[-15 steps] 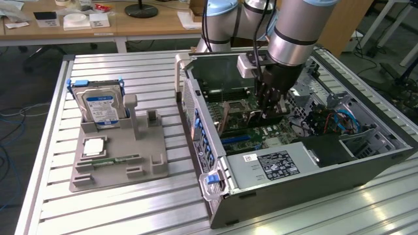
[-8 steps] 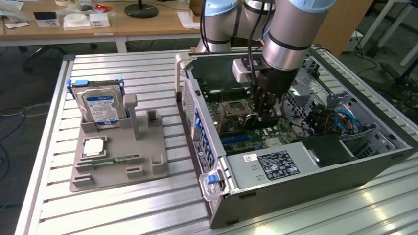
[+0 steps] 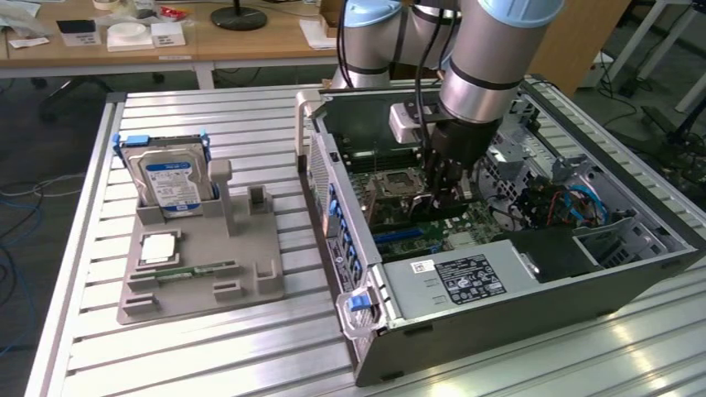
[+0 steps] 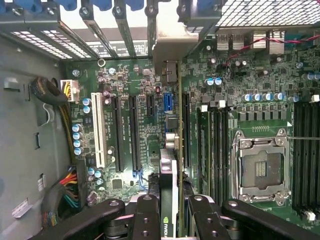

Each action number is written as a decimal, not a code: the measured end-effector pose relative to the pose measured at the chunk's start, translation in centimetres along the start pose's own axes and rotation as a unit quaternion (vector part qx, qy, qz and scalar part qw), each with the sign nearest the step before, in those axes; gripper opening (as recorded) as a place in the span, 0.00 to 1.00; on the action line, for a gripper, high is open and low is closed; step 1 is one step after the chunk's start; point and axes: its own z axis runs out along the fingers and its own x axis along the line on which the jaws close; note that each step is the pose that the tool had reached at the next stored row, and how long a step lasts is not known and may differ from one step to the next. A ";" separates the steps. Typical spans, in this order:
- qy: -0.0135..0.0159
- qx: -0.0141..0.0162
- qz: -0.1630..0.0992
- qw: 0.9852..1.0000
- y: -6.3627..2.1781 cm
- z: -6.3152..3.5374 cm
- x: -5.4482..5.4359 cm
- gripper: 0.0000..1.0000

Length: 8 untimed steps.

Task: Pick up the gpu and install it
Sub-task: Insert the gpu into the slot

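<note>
GPU (image 4: 169,175), a thin flat card with a green board edge and a dark black face, stands on its long edge inside the open grey metal computer case (image 3: 518,327), over the green motherboard (image 4: 135,75). The black two-finger gripper (image 4: 172,202) is clenched on the card: one finger (image 4: 147,212) presses one face and the second finger presses the other face, so the card is seen edge-on between them. A small green logo is printed on the dark face close to the fingers. The silver metal end bracket (image 4: 172,42) of the card points toward the rear wall of the case, where the blue plastic latches (image 4: 107,4) sit in a row. The card runs along the long black expansion slots (image 4: 134,132), just beside a short blue slot (image 4: 168,102) (whether its lower edge is already pushed into a slot cannot be told).

In the exterior view the gripper (image 3: 447,194) hangs down into the case near the square silver processor socket (image 3: 398,180). On the exterior view's left, well apart from the case, a grey plastic holder (image 3: 237,240) lies on the ribbed aluminium counter (image 3: 221,347). It carries an upright silver hard drive with a blue label (image 3: 174,184) and a slim green memory stick (image 3: 198,270).
</note>
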 end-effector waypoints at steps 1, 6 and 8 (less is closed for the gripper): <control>0.000 0.000 0.000 1.000 0.00 0.00 0.0 0.27; 0.000 0.000 0.000 1.000 0.17 0.00 0.2 0.27; 0.000 0.000 0.000 1.000 0.27 0.08 0.3 0.27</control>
